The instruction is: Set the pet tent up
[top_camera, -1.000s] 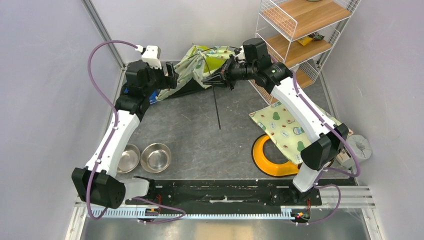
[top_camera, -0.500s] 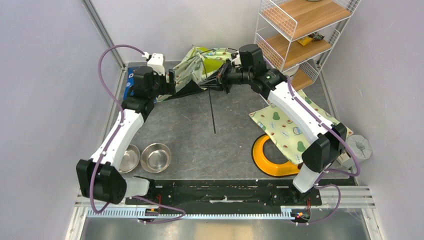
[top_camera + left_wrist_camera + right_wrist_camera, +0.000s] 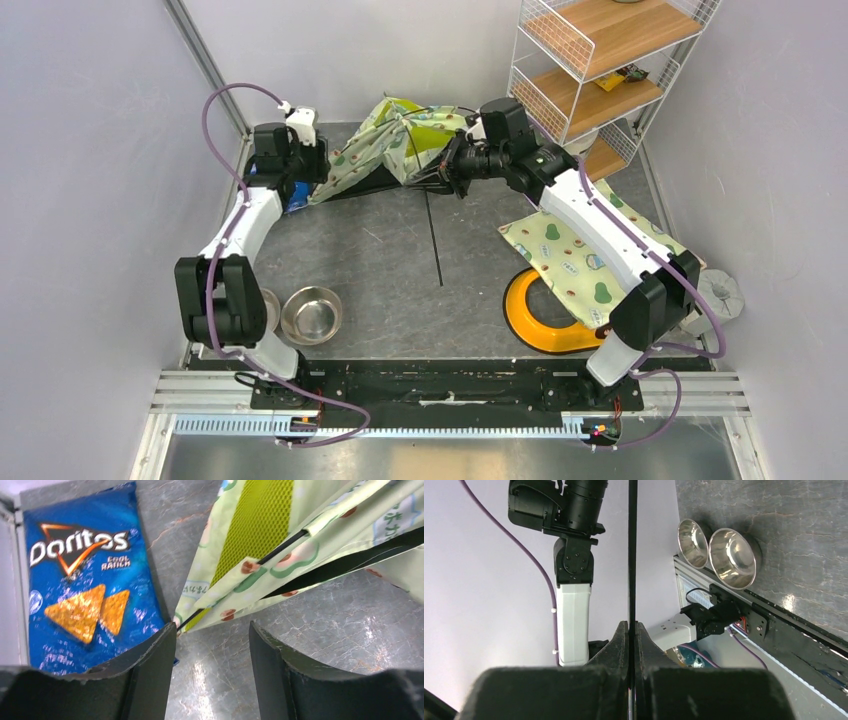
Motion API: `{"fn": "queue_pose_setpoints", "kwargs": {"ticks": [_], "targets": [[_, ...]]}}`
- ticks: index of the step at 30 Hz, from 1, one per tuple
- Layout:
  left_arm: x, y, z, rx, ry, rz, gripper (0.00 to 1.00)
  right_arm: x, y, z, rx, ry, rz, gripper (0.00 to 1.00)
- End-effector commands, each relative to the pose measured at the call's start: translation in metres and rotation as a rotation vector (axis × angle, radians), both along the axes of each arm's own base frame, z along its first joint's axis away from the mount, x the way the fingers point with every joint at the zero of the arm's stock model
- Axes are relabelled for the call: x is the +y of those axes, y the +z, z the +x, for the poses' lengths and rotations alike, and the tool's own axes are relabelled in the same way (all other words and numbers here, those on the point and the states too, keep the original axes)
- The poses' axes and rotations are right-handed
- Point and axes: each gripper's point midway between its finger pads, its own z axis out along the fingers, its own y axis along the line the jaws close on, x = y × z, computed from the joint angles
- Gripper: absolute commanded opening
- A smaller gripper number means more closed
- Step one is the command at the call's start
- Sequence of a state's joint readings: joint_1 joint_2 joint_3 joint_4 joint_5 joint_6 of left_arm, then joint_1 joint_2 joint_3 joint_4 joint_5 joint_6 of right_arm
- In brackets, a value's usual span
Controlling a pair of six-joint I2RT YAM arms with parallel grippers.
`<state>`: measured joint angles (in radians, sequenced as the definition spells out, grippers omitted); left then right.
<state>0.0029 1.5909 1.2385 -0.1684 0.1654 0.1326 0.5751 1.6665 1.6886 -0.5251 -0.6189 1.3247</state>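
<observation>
The right gripper [image 3: 630,630] is clenched on one thin black pole [image 3: 632,540], and its arm reaches out to the far edge. The left gripper [image 3: 212,635] hangs released over a corner of the pet tent [image 3: 250,545], which lies collapsed along the far edge, left of middle. The left arm runs along the left edge. Only the left wrist view shows the one chip bag [image 3: 75,580] plainly. The right wrist view shows two steel bowls [image 3: 729,557] near the near-left corner.

Note for you: both arms wear white link shells over black joint housings, left arm [image 3: 245,215] and right arm [image 3: 590,225] alike. A purple cable [image 3: 208,115] runs along each. Your left end effector [image 3: 212,630] has matte black wedge fingers [image 3: 150,660] with rough edges; the right end effector [image 3: 630,625] matches.
</observation>
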Motion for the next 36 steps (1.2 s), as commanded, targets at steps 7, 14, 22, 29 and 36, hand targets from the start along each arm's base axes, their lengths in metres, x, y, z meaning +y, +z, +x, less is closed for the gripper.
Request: {"fn": "queue_pose_setpoints", "kwargs": {"ticks": [7,14,22,29,36], "targets": [[-0.037,0.002,0.042,-0.083,-0.277,0.007,0.52,-0.01,0.008,-0.008,-0.048,0.007,-0.011,0.0],[-0.024,-0.017,0.067,-0.046,-0.22,0.055,0.36,-0.008,0.005,-0.006,-0.038,0.008,-0.017,0.0],[-0.009,-0.026,0.062,-0.022,-0.242,0.196,0.02,0.002,0.004,0.0,-0.006,-0.002,-0.007,0.0],[0.033,-0.023,0.055,-0.024,-0.248,0.3,0.02,0.027,0.011,-0.001,0.027,0.008,0.039,0.0],[0.083,-0.007,0.05,-0.064,-0.148,0.307,0.02,0.06,0.01,-0.009,0.068,0.052,0.062,0.0]]}}
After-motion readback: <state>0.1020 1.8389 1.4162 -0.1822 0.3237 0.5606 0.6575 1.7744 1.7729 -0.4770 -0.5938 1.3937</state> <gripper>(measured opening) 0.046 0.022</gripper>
